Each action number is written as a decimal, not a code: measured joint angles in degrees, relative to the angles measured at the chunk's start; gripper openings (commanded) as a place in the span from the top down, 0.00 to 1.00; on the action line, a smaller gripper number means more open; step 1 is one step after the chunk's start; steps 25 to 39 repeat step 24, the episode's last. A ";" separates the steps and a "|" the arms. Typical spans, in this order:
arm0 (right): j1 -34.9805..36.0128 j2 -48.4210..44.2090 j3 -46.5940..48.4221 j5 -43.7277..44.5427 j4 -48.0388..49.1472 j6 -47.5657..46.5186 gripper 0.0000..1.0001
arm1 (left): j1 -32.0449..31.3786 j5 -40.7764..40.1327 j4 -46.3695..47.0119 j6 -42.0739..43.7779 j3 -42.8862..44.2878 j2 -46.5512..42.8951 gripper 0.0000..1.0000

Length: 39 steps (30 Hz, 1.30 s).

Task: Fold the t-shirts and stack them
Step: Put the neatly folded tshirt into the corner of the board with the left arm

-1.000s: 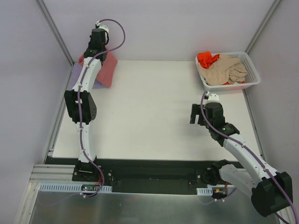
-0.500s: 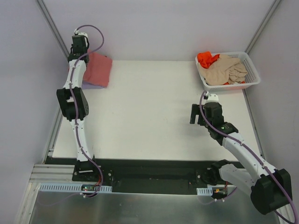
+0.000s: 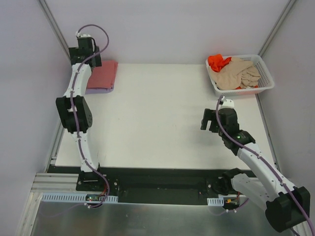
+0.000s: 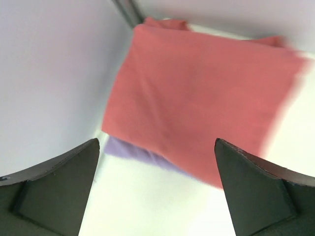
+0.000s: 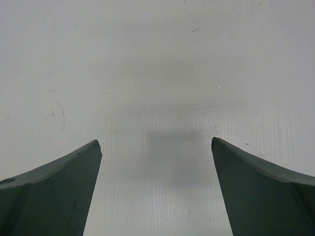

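Note:
A folded dusty rose-red t-shirt lies flat on a lavender-purple t-shirt at the table's far left corner. My left gripper hangs above the stack's near edge, open and holding nothing. A beige t-shirt and a bright orange t-shirt lie crumpled in the white mesh basket at the far right. Over bare table at the right, my right gripper is open with nothing between its fingers.
The white table is flanked by pale walls with metal corner posts. The left wall stands close beside the stack and the left gripper. The basket sits against the right wall.
The left gripper has opened and let go of the rose-red t-shirt, which now lies flat on the lavender one. The left arm drew back and to the left. The right arm barely moved.

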 measured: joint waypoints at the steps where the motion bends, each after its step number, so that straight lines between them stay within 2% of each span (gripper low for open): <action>1: 0.00 -1.22 0.00 -0.22 -0.15 0.70 0.04 | -0.44 1.88 -0.50 -2.58 -3.19 -4.72 0.01; 6: 0.00 -6.08 0.00 -1.22 -1.68 4.66 0.04 | -2.91 14.80 0.20 -16.94 -22.47 -35.21 0.01; 9: -0.02 -8.63 -0.09 -1.40 -2.60 5.95 0.04 | -6.64 16.94 4.00 -23.63 -37.83 -53.62 0.01; 11: -0.02 -10.60 -0.70 -1.38 -2.60 6.21 0.04 | -11.74 16.68 6.01 -26.86 -48.94 -63.47 0.01; 15: -0.07 -14.53 -3.76 -1.05 -2.38 6.38 0.04 | -20.68 18.32 8.48 -32.70 -73.46 -76.54 0.01; 18: -0.07 -17.64 -7.41 -0.31 -2.25 6.54 0.04 | -23.78 18.49 7.13 -35.78 -89.31 -83.34 0.01; 20: -0.09 -19.34 -9.60 0.26 -1.86 6.80 0.04 | -24.33 17.99 5.25 -36.61 -95.82 -88.67 0.01; 24: -0.11 -23.58 -15.34 0.28 1.49 7.04 0.04 | -24.33 14.49 4.42 -37.38 -98.42 -97.50 0.01; 39: -0.11 -23.58 -15.34 0.28 1.49 7.04 0.04 | -24.33 14.49 4.42 -37.38 -98.42 -97.50 0.01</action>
